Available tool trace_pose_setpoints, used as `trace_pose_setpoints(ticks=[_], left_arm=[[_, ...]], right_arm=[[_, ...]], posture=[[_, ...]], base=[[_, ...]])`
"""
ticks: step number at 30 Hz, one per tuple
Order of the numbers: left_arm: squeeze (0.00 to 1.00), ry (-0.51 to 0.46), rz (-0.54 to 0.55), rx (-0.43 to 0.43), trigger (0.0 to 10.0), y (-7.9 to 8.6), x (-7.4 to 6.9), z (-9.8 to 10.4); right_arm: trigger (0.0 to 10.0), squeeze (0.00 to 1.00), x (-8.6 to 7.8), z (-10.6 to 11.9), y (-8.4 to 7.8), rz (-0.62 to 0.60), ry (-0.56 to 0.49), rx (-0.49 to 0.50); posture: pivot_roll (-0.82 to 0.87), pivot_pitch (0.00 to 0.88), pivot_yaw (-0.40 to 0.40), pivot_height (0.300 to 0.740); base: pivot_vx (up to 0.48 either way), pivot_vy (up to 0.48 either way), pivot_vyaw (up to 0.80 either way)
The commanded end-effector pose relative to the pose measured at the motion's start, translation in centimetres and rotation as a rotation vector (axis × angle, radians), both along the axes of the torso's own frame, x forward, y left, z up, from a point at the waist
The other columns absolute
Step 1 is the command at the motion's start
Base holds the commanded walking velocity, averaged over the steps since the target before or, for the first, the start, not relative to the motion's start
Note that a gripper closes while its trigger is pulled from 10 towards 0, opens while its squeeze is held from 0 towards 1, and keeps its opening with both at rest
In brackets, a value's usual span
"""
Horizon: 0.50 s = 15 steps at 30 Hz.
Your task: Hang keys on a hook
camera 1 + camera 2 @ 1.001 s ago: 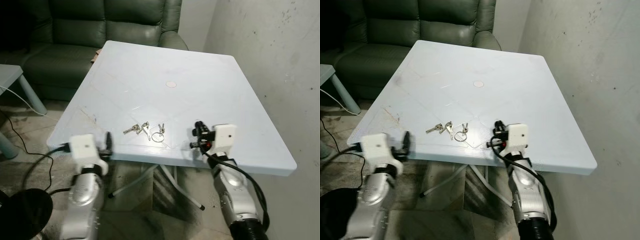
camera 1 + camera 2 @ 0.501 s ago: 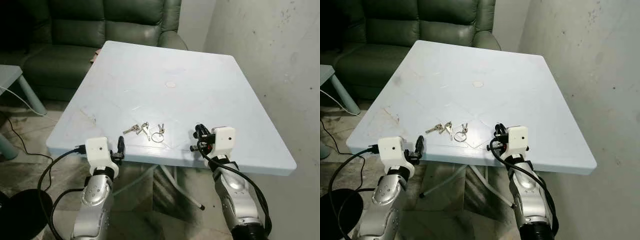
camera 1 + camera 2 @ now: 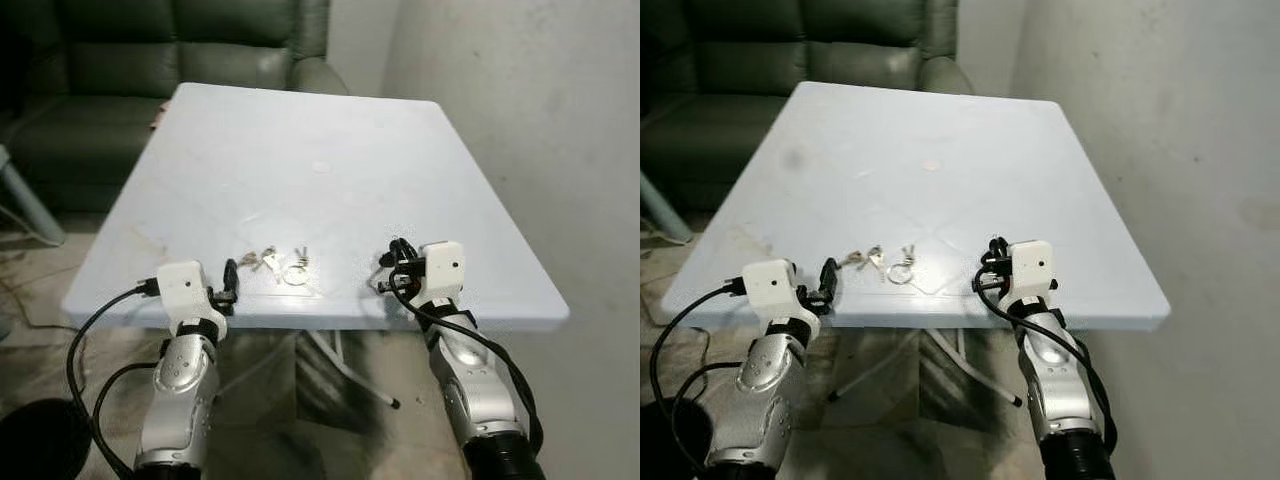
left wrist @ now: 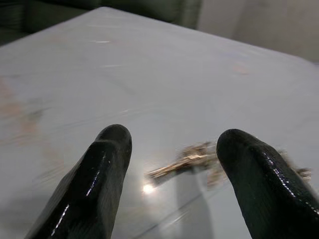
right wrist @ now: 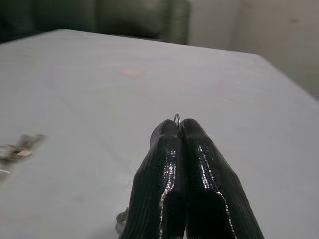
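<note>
A bunch of keys (image 3: pixel 272 262) on a ring (image 3: pixel 295 276) lies flat on the pale blue table (image 3: pixel 300 130), close to its front edge. My left gripper (image 3: pixel 232 276) is at that edge just left of the keys, open. In the left wrist view the keys (image 4: pixel 192 158) lie just past the gap between the two fingers (image 4: pixel 107 164). My right gripper (image 3: pixel 396 250) rests over the front edge to the right of the keys, shut. A thin metal hook tip (image 5: pixel 177 118) sticks up between its fingertips (image 5: pixel 167 132).
A dark green sofa (image 3: pixel 150 50) stands behind the table. A bare grey wall (image 3: pixel 520 120) runs close along the right side. White folding legs (image 3: pixel 340 360) cross under the table. A black round object (image 3: pixel 30 440) sits on the floor at lower left.
The camera has shifted. My left arm has moved right and forward, up to the table edge beside the keys. The right gripper has stayed shut at the edge.
</note>
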<state>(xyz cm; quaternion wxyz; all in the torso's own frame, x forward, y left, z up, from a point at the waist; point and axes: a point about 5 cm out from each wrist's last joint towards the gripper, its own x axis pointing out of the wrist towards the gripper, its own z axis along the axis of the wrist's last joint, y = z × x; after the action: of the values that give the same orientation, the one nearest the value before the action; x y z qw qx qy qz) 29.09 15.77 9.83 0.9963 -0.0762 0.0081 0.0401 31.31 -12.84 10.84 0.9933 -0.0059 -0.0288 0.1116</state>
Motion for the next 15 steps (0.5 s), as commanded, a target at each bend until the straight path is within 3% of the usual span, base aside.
trace_pose_setpoints(ticks=[1, 3, 9, 15], left_arm=[[0.00, -0.003, -0.003, -0.005, 10.0, -0.1, 0.2, 0.0], [0.00, -0.040, 0.002, -0.008, 10.0, 0.7, 1.0, 1.1], [0.00, -0.093, 0.013, 0.032, 10.0, 2.3, 1.3, 2.9], [0.00, -0.107, 0.032, 0.041, 10.0, 3.1, 1.5, 3.4]], right_arm=[[10.0, 0.00, 0.1, 0.0, -0.2, -0.016, 0.003, -0.006], [10.0, 0.00, 0.5, 0.1, -0.2, -0.024, 0.002, -0.019], [10.0, 0.00, 0.9, 0.8, 0.0, -0.007, -0.024, -0.036], [10.0, 0.00, 1.0, 0.8, 0.1, -0.006, -0.026, -0.039]], posture=[[-0.05, 0.000, -0.046, 0.740], [-0.05, 0.000, -0.035, 0.740], [-0.04, 0.000, -0.031, 0.740], [-0.04, 0.000, -0.031, 0.740]], base=[[0.000, 0.000, -0.78], [0.000, 0.000, -0.77], [0.000, 0.000, -0.77], [0.000, 0.000, -0.77]])
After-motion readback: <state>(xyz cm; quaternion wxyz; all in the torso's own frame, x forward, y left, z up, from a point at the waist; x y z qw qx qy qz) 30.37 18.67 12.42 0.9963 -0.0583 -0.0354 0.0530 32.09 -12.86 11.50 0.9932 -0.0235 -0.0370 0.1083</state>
